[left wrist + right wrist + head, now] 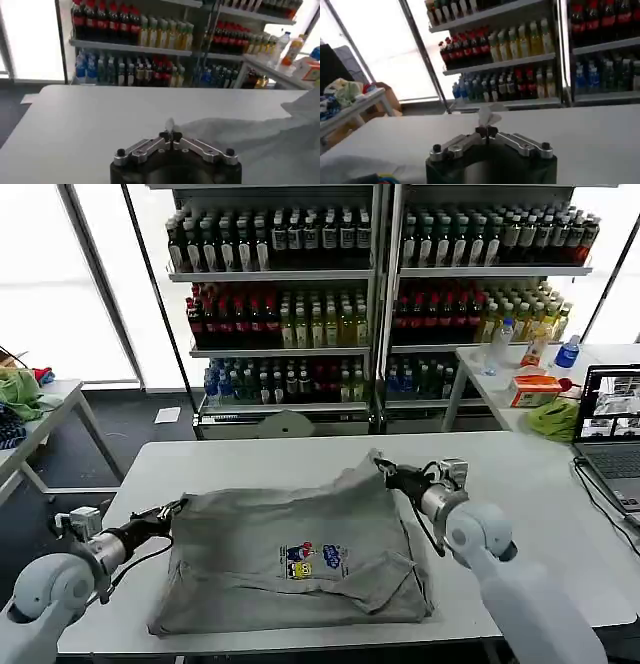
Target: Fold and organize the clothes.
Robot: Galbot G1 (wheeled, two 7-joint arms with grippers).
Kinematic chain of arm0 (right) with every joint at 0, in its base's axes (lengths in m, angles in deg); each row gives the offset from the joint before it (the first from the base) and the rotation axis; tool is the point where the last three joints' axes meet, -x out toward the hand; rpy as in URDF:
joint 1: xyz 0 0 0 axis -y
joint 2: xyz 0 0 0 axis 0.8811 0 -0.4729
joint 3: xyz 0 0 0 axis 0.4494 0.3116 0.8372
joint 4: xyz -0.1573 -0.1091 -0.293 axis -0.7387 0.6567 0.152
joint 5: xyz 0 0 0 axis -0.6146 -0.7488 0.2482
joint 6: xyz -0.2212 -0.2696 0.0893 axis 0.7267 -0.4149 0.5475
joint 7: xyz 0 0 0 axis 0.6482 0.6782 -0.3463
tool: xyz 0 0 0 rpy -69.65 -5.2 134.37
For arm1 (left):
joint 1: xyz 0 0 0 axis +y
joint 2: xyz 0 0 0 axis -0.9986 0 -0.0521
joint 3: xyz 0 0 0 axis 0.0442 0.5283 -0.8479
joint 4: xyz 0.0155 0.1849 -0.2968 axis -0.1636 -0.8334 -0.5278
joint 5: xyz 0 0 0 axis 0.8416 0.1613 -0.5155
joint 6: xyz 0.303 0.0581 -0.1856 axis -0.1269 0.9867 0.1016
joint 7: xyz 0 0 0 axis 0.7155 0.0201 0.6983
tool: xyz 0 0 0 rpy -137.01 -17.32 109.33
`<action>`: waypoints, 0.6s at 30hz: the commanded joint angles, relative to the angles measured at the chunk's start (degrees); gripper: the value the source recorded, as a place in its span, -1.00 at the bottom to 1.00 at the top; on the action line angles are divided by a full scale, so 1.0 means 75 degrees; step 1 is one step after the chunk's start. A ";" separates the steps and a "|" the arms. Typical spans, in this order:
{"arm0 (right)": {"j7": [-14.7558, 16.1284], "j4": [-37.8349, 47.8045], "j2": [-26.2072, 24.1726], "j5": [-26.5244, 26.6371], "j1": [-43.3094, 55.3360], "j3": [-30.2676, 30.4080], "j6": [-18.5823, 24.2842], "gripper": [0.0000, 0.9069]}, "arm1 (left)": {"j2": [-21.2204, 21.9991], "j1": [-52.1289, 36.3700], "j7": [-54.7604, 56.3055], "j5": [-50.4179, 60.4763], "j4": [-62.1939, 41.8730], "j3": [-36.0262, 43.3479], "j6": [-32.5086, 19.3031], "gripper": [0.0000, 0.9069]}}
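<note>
A light grey shirt (300, 559) with a small colourful chest print (313, 561) lies partly folded on the white table (540, 484). Its far edge is lifted between my two grippers. My left gripper (180, 508) is shut on the shirt's left far corner, a tuft of grey cloth (170, 124) sticking out between the fingertips. My right gripper (385, 471) is shut on the right far corner, raised above the table, with a pinch of fabric (487, 116) showing past the tips. The shirt's body (260, 145) trails off beside the left gripper.
Drink shelves (370, 294) stand behind the table. To the right are a laptop (612, 424), a bright green cloth (553, 419) and an orange box (533, 389). A side table with cloths (22, 399) stands at the left. Bare tabletop lies beyond the shirt.
</note>
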 commanded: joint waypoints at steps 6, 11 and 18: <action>-0.0276 -0.2402 -0.1009 0.0546 -0.2748 -0.1279 0.0006 -1.00 | 0.0255 0.2608 -0.0382 0.0355 0.1776 -0.1936 0.0336 -0.98; -0.0261 -0.2579 -0.1048 0.0437 -0.3458 -0.1502 0.0011 -1.00 | 0.0485 0.3266 -0.0516 0.0559 0.2033 -0.2292 0.0306 -0.98; -0.0151 -0.2578 -0.1096 -0.0115 -0.4379 -0.1647 0.0011 -1.00 | 0.0929 0.4427 -0.0706 0.1706 0.2431 -0.1859 0.0014 -0.82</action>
